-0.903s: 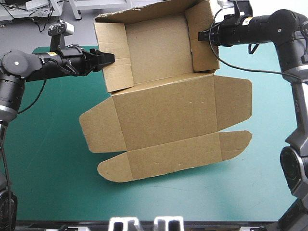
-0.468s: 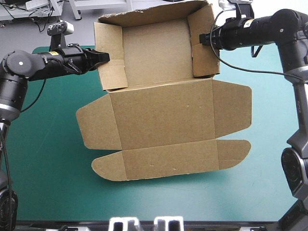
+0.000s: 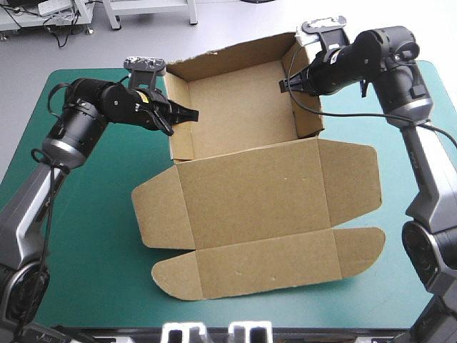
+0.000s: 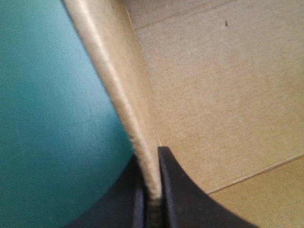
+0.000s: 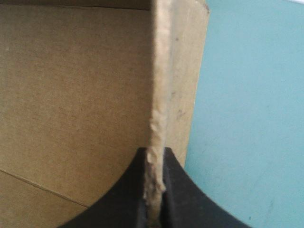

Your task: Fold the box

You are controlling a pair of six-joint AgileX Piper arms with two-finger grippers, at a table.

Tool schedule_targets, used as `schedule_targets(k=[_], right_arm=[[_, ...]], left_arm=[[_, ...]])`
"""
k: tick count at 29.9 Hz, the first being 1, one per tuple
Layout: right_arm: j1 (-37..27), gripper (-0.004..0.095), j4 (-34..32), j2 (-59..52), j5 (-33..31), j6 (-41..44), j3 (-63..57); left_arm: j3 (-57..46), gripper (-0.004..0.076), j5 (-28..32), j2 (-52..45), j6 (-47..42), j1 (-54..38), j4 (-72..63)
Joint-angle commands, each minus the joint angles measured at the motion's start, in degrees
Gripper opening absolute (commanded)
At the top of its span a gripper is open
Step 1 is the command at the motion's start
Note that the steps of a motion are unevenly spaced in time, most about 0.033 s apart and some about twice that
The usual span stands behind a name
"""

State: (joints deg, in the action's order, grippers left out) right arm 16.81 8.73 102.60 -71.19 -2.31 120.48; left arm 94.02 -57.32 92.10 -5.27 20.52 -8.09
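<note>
While its lid is hanging above the teal-green cover [image 3: 86,250], the brown box [image 3: 250,193] is held up in the air as an open tray between the grippers.
The left gripper [image 3: 187,114] is clamping the left wall, the right gripper [image 3: 285,84] the right wall, one finger of each inside.

Robotics lab, looks like: teal-green cover [image 3: 93,236] on the work surface, white metal frames [image 3: 113,13] and loose cables [image 3: 61,28] beyond it (bare grey floor [image 3: 235,25]).

Brown box [image 5: 80,95] wall clamped in right gripper [image 5: 155,186] jaws; teal-green cover [image 5: 251,118] beside.
</note>
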Motion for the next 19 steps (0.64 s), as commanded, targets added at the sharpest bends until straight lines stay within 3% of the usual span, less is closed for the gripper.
schedule_targets(k=[1, 7, 19], right_arm=[[1.33, -0.0004, 4.83, -1.18, -0.72, 0.12, -3.52], [1.12, -0.0005, -0.87, 1.63, -0.72, 1.20, -13.02], [0.03, -0.0005, 2.42, 11.53, 1.08, -1.33, -14.76]], left_arm=[[2.34, -0.0010, 0.25, 1.76, -1.77, 1.55, -1.58], [2.34, -0.0010, -0.88, 8.53, -4.73, 1.55, 1.81], [2.59, -0.0010, -1.03, 17.71, -8.03, 0.42, 2.23]])
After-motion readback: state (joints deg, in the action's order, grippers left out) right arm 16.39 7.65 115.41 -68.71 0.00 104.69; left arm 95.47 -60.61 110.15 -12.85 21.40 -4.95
